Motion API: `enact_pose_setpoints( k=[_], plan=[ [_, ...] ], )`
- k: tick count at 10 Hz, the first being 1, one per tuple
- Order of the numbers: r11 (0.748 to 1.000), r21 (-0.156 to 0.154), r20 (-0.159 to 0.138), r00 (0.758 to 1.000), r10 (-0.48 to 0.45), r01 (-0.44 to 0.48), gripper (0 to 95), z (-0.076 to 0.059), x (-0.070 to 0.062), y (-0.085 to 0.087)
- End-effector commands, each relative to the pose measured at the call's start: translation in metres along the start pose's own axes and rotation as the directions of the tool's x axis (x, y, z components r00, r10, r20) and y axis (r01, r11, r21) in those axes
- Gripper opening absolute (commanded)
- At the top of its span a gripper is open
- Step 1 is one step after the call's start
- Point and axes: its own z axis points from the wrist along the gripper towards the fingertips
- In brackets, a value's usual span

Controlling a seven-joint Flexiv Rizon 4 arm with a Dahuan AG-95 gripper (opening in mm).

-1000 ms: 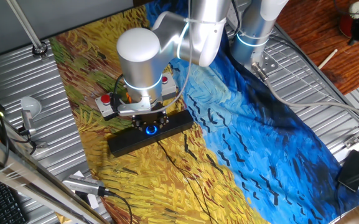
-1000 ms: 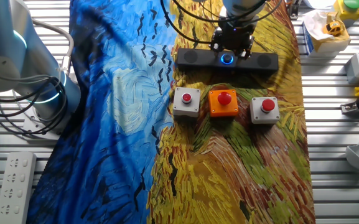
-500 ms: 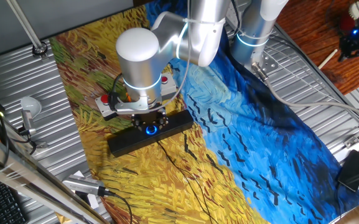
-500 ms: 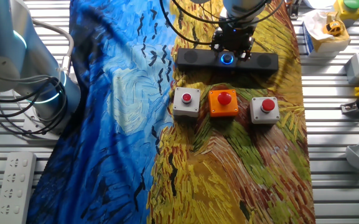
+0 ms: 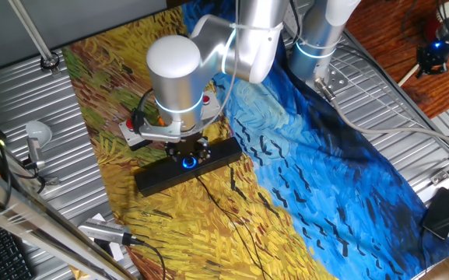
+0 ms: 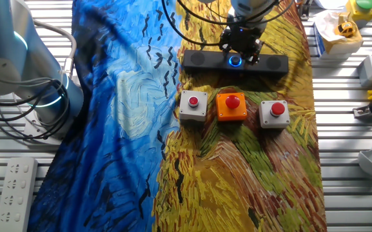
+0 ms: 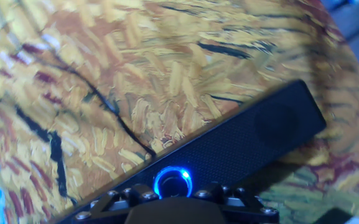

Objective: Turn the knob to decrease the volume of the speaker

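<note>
Presently: gripper (image 6: 240,50) over knob (image 7: 173,181) at mid-speaker (image 6: 235,62) on bench (image 6: 360,193), grip state indeterminate; approach judged done, turning possibly begun, volume change unverifiable.

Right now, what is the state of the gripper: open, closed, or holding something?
Gripper: down at the knob of the speaker; whether its fingers are closed on the knob cannot be told.
</note>
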Motion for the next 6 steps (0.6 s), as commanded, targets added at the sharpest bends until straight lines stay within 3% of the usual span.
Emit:
enact_pose_setpoints(
  k=[1,6],
  plan=[
    [0.994,0.003,-0.003,0.994,0.111,-0.111,38.0,0.0014,-0.0022,-0.0052],
    [0.986,-0.004,-0.003,0.986,0.164,-0.164,38.0,0.0008,-0.0034,-0.0068]
  ],
)
